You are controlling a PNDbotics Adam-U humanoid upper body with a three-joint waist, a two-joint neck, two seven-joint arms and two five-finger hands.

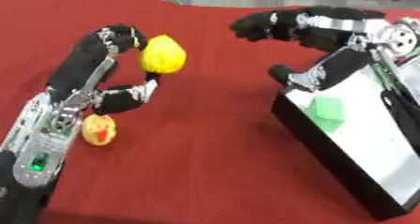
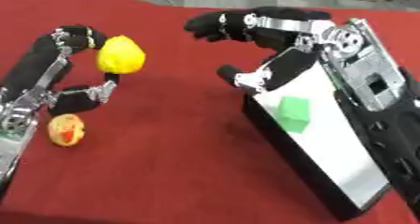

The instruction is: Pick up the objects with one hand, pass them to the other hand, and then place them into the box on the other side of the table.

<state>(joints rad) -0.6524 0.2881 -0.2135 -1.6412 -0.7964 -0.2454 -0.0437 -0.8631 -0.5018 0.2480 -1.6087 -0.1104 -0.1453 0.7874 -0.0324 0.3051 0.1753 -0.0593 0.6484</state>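
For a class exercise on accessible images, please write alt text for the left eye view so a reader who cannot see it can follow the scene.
The robot's left hand pinches a yellow lemon-like object above a red table, while its right hand waits open opposite, above a black box that holds a green block. A small orange and yellow object lies beside the left arm.

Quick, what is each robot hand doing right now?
Left hand: shut on the yellow object, held up off the red table.
Right hand: open, holding nothing, above the box.
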